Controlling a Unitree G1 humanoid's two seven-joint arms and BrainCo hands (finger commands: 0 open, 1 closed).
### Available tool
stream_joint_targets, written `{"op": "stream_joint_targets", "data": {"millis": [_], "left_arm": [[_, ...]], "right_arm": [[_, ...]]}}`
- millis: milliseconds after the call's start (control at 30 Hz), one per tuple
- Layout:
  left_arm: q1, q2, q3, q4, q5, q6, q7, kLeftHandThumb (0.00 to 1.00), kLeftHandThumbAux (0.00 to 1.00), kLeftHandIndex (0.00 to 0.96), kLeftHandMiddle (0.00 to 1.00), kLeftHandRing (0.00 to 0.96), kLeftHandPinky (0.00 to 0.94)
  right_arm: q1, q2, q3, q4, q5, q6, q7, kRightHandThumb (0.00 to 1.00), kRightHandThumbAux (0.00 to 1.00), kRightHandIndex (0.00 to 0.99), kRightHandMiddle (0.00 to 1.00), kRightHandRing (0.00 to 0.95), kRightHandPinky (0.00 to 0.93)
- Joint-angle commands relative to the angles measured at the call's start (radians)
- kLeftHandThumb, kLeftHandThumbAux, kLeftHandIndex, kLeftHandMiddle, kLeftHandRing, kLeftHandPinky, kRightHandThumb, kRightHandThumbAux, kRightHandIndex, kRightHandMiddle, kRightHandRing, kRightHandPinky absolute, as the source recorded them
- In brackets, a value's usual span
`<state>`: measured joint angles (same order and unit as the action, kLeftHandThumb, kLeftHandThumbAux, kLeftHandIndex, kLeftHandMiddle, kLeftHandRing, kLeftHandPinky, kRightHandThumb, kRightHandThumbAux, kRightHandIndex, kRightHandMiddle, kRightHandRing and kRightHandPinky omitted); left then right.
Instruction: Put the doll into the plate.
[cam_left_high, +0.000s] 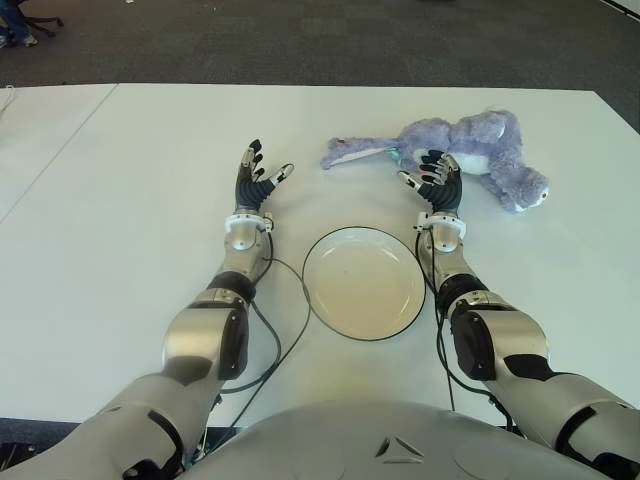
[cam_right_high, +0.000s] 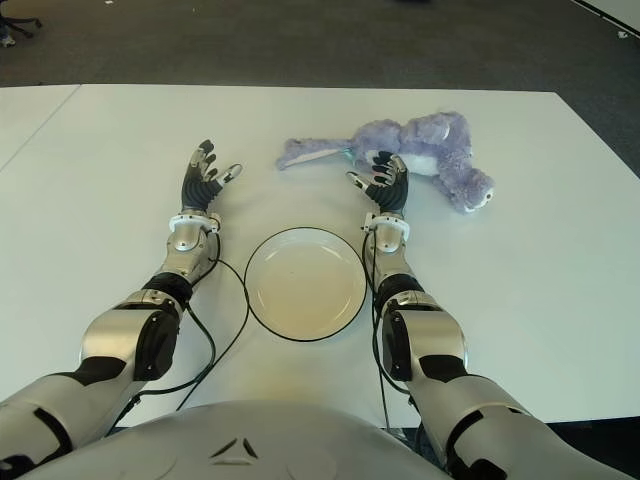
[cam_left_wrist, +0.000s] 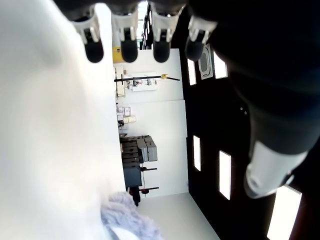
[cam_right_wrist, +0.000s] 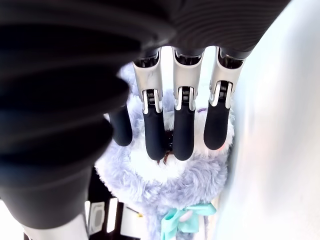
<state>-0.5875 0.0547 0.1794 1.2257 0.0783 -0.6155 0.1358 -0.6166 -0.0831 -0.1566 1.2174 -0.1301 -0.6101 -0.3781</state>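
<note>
The doll, a fluffy lilac plush with a pale belly and a teal ribbon at the base of its ears, lies on its side on the white table, beyond the plate and toward the robot's right, well apart from the rim. Its long ears stretch out toward the table's middle, and its legs point to the right edge. The right hand is just in front of the doll's body, palm turned toward it, with fingers extended and slightly curved; the right wrist view shows their dark tips close before the fur with nothing grasped between them, so the hand is released. The plate, round, pale and dark-rimmed, sits between the two forearms, near the robot's chest. The left hand shows to the left of the plate, fingers spread and relaxed, holding nothing. A dark cable loops along the left forearm beside the plate.
</note>
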Motion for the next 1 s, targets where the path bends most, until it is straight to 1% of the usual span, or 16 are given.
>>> {"op": "stream_joint_targets", "data": {"millis": [33, 200, 333, 467, 500, 567, 700, 833, 967, 1000], "left_arm": [[0.204, -0.028, 0.003, 0.127, 0.004, 0.129, 0.019, 0.000, 0.689, 0.013, 0.055, 0.048, 0.059], [0.205, -0.026, -0.008, 0.128, 0.017, 0.133, 0.032, 0.000, 0.658, 0.011, 0.054, 0.044, 0.043], [0.205, -0.026, -0.008, 0.128, 0.017, 0.132, 0.031, 0.000, 0.653, 0.010, 0.052, 0.046, 0.051], [0.205, -0.026, -0.007, 0.128, 0.014, 0.129, 0.022, 0.000, 0.635, 0.005, 0.047, 0.040, 0.029], [0.205, -0.026, -0.006, 0.128, 0.013, 0.129, 0.020, 0.000, 0.633, 0.002, 0.043, 0.036, 0.032], [0.204, -0.027, -0.004, 0.128, 0.010, 0.131, 0.018, 0.000, 0.636, 0.001, 0.043, 0.035, 0.029], [0.201, -0.026, -0.007, 0.128, 0.013, 0.142, 0.017, 0.000, 0.639, 0.000, 0.041, 0.033, 0.030], [0.200, -0.024, -0.007, 0.128, 0.012, 0.143, 0.011, 0.000, 0.639, 0.000, 0.037, 0.032, 0.029], [0.201, -0.023, -0.001, 0.128, 0.005, 0.139, 0.002, 0.000, 0.644, 0.000, 0.034, 0.031, 0.042], [0.202, -0.024, 0.003, 0.128, 0.001, 0.137, -0.001, 0.000, 0.645, 0.000, 0.034, 0.031, 0.045]], "right_arm": [[0.236, 0.047, -0.003, 0.131, 0.001, 0.068, 0.009, 0.000, 0.851, 0.253, 0.292, 0.306, 0.320], [0.236, 0.048, -0.012, 0.130, 0.010, 0.065, 0.018, 0.000, 0.867, 0.258, 0.301, 0.314, 0.315], [0.236, 0.049, -0.012, 0.130, 0.008, 0.063, 0.013, 0.000, 0.870, 0.257, 0.309, 0.321, 0.334], [0.232, 0.050, -0.014, 0.129, 0.009, 0.056, 0.011, 0.000, 0.878, 0.260, 0.309, 0.323, 0.348], [0.230, 0.051, -0.015, 0.128, 0.010, 0.053, 0.010, 0.000, 0.884, 0.263, 0.304, 0.317, 0.327], [0.224, 0.052, -0.019, 0.126, 0.013, 0.044, 0.006, 0.000, 0.887, 0.264, 0.301, 0.313, 0.319], [0.191, 0.063, -0.022, 0.108, 0.015, 0.002, -0.029, 0.000, 0.882, 0.264, 0.299, 0.312, 0.305], [0.158, 0.078, -0.019, 0.087, 0.009, -0.058, -0.069, 0.000, 0.865, 0.261, 0.299, 0.310, 0.301], [0.118, 0.093, -0.017, 0.059, 0.013, -0.132, -0.099, 0.000, 0.826, 0.247, 0.290, 0.300, 0.292], [0.113, 0.093, -0.009, 0.041, 0.001, -0.164, -0.125, 0.000, 0.822, 0.246, 0.289, 0.299, 0.291]]}}
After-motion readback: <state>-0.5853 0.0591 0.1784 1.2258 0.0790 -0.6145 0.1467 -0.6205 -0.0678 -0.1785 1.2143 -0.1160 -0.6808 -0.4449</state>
